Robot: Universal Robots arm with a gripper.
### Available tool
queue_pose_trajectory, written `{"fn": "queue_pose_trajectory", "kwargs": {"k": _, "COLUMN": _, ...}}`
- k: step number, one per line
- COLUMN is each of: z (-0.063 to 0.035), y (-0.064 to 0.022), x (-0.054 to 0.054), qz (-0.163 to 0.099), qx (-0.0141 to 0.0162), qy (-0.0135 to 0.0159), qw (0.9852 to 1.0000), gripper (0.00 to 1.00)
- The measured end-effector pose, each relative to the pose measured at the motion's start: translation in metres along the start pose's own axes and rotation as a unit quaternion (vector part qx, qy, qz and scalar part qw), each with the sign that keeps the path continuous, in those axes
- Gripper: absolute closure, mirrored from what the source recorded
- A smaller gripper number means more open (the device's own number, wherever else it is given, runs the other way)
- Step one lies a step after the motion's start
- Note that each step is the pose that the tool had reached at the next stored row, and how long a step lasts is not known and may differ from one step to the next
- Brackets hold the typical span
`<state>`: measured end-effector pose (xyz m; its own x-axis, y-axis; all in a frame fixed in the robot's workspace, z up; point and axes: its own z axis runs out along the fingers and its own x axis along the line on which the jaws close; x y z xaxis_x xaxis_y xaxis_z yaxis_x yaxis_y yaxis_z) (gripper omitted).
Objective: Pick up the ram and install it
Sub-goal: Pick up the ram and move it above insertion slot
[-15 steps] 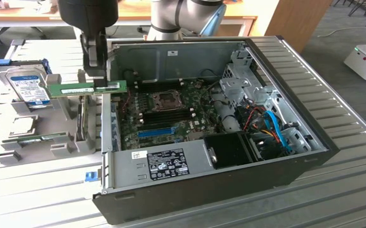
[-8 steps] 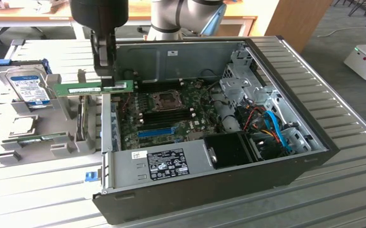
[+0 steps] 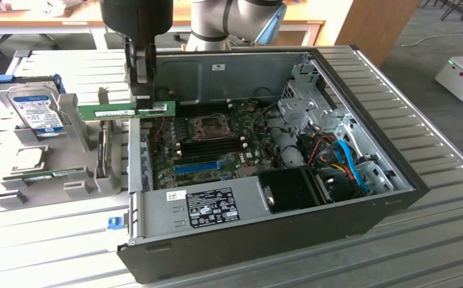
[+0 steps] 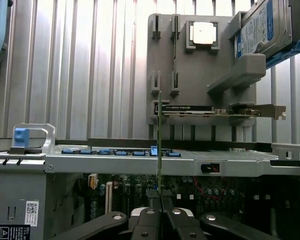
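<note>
Wrist view: ram seemingly pinched edge-on between fingers.

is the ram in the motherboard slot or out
Out: the end effector holds the ram in the air by the case wall, not seated in the motherboard.

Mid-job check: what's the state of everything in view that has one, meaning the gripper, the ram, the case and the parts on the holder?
gripper: shut on the ram.
ram: lifted, held at the computer case's edge, not seated in a slot.
computer case: open, motherboard exposed.
hard drive: resting in the grey holder.
expansion card: slotted in the grey holder.
</note>
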<state>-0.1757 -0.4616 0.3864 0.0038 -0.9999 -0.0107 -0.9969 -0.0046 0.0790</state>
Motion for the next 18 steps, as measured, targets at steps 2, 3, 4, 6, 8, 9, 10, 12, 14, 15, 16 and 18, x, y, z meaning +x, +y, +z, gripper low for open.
{"fn": "queue_pose_trajectory", "kwargs": {"k": 2, "z": 0.0, "y": 0.0, "x": 0.0, "qz": 0.0, "qx": 0.0, "qy": 0.0, "qw": 1.0, "gripper": 0.88}}
{"fn": "queue_pose_trajectory", "kwargs": {"k": 3, "z": 0.0, "y": 0.0, "x": 0.0, "qz": 0.0, "qx": 0.0, "qy": 0.0, "qw": 1.0, "gripper": 0.88}}
{"fn": "queue_pose_trajectory", "kwargs": {"k": 4, "z": 0.0, "y": 0.0, "x": 0.0, "qz": 0.0, "qx": 0.0, "qy": 0.0, "qw": 1.0, "gripper": 0.88}}
{"fn": "queue_pose_trajectory", "kwargs": {"k": 6, "z": 0.0001, "y": -0.0001, "x": -0.0001, "qz": 0.0, "qx": 0.001, "qy": 0.0, "qw": 1.0, "gripper": 0.88}}
{"fn": "queue_pose_trajectory", "kwargs": {"k": 8, "z": 0.0, "y": -0.0001, "x": -0.0001, "qz": 0.0, "qx": 0.0032, "qy": 0.0001, "qw": 1.0, "gripper": 0.88}}
{"fn": "queue_pose_trajectory", "kwargs": {"k": 9, "z": -0.0001, "y": -0.0001, "x": -0.0001, "qz": 0.0, "qx": 0.0047, "qy": 0.0001, "qw": 1.0, "gripper": 0.88}}
{"fn": "queue_pose_trajectory", "kwargs": {"k": 10, "z": 0.0, "y": -0.0001, "x": 0.0, "qz": -0.001, "qx": 0.0061, "qy": 0.0001, "qw": 1.0, "gripper": 0.88}}
{"fn": "queue_pose_trajectory", "kwargs": {"k": 12, "z": 0.0, "y": 0.0, "x": -0.0001, "qz": -0.001, "qx": 0.0091, "qy": 0.0001, "qw": 1.0, "gripper": 0.88}}
{"fn": "queue_pose_trajectory", "kwargs": {"k": 14, "z": 0.0001, "y": -0.0002, "x": -0.0001, "qz": -0.001, "qx": 0.0104, "qy": 0.0001, "qw": 0.9999, "gripper": 0.88}}
{"fn": "queue_pose_trajectory", "kwargs": {"k": 15, "z": 0.0001, "y": -0.0002, "x": -0.0001, "qz": -0.001, "qx": 0.0104, "qy": 0.0001, "qw": 0.9999, "gripper": 0.88}}
{"fn": "queue_pose_trajectory", "kwargs": {"k": 16, "z": 0.0, "y": -0.0001, "x": 0.0, "qz": -0.001, "qx": 0.0104, "qy": 0.0001, "qw": 0.9999, "gripper": 0.88}}
{"fn": "queue_pose_trajectory", "kwargs": {"k": 18, "z": 0.0, "y": -0.0001, "x": 0.0, "qz": -0.001, "qx": 0.0104, "qy": 0.0001, "qw": 0.9999, "gripper": 0.88}}
